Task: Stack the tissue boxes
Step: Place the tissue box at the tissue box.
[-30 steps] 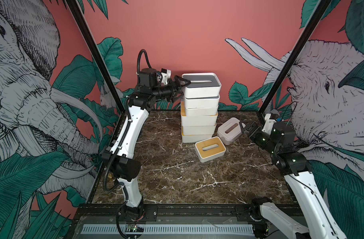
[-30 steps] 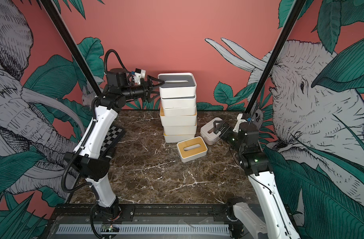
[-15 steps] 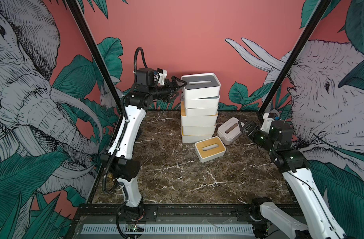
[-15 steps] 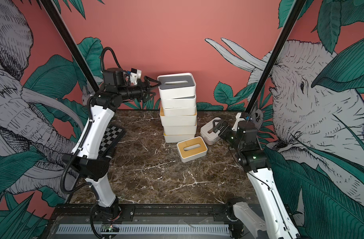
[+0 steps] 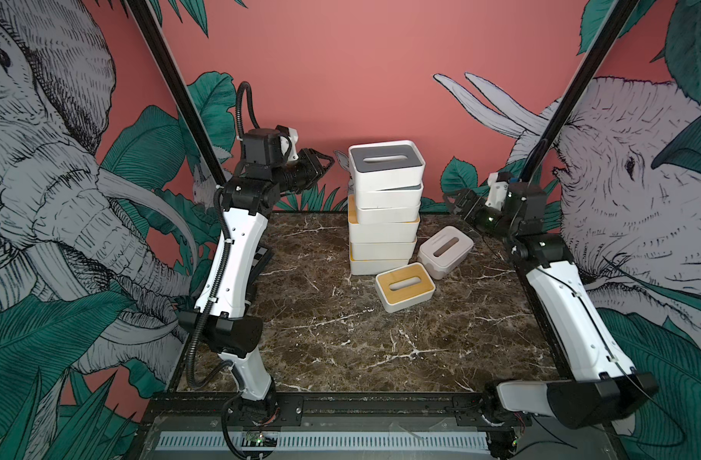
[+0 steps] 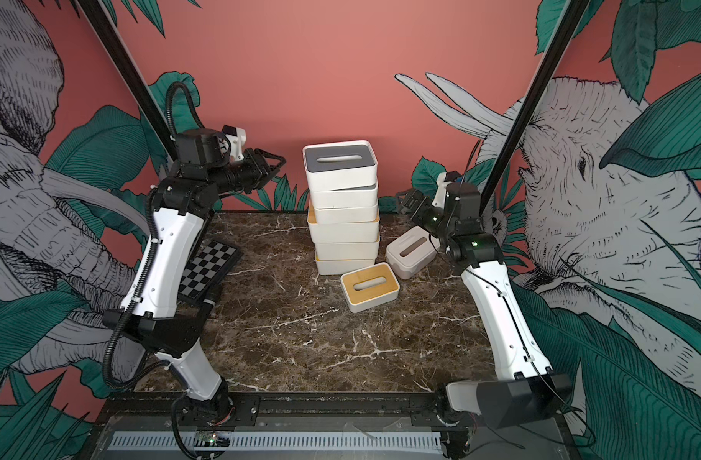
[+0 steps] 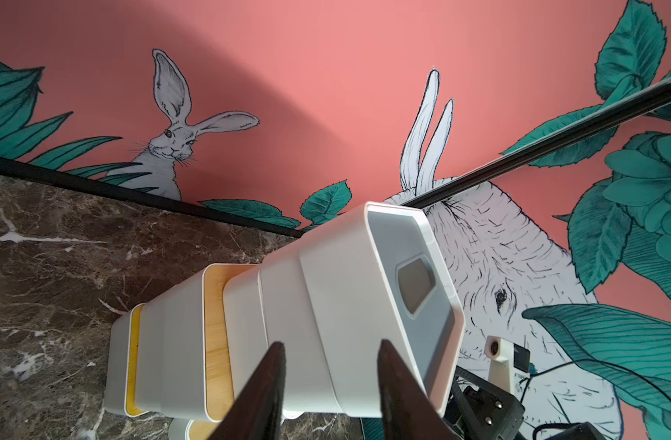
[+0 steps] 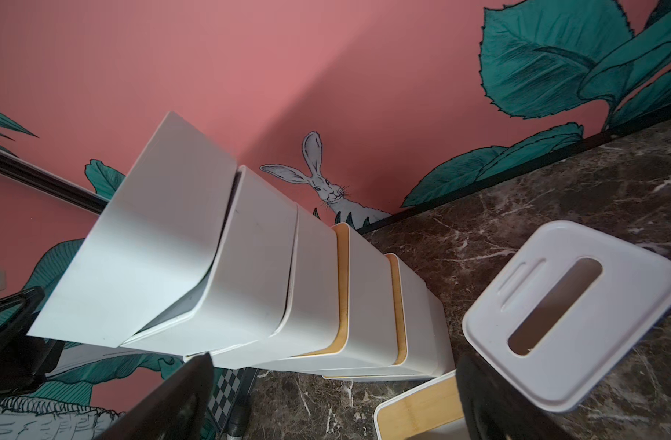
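At the 9 o'clock edge of the surface [image 5: 340, 342], a checkerboard panel [image 6: 207, 271] is seen lying partly behind the left arm, where it also lay a second ago. The left hand [image 5: 328, 161] is held high, at the level of the top box [image 5: 386, 163]. A second ago its fingertips were right at that box's end; now it is drawn back toward 9 o'clock and a clear gap is seen. In the left wrist view its fingers [image 7: 265, 381] are parted and nothing is held between them.

The stack of six tissue boxes [image 5: 382, 235] is found at 12 o'clock on the surface, unmoved. Its grey-lidded top box is set askew, one end raised off the box beneath, as shown in the right wrist view.

At 5 o'clock of the stack's base, just beside it, a bamboo-lidded box [image 5: 405, 282] is seen lying flat. At 3 o'clock of the base a pale-lidded box [image 5: 446, 247] is seen lying tilted. Neither has been shifted.

The right hand [image 5: 452, 201] was already held high a second ago; now it is raised still higher, above the pale-lidded box, toward 12 o'clock. Its jaws are spread wide and empty.
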Available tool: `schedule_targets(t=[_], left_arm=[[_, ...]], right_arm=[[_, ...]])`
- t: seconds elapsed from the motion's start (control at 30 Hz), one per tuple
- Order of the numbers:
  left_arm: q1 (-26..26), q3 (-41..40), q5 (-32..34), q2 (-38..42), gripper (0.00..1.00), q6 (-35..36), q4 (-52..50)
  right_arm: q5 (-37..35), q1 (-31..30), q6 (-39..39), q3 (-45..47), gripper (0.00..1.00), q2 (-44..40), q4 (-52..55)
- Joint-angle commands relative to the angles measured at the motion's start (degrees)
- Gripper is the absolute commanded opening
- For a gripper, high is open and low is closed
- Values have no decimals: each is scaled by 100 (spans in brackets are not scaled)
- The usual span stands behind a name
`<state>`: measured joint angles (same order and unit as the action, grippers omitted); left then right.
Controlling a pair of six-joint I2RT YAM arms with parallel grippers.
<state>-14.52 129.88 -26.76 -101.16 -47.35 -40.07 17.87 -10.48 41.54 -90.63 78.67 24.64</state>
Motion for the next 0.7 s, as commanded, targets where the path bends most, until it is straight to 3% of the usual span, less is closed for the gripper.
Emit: schedule_targets(t=[0.0,0.07,0.3,0.67], left_arm=[[39,-58,135,9,36,-108,276],[37,-59,93,-50,34,-185,338],[-11,-74,-57,-194,31,-310,459],[-127,200,-197,-516,31,-475,699]], right_arm=[[186,-28,-212,-600,97,367,-56],[162,-25,-273,-918,93,588,-5],[603,-66,-26,-1908,61,1492,-95],[838,-360,-276,-3083,53,2192,431]])
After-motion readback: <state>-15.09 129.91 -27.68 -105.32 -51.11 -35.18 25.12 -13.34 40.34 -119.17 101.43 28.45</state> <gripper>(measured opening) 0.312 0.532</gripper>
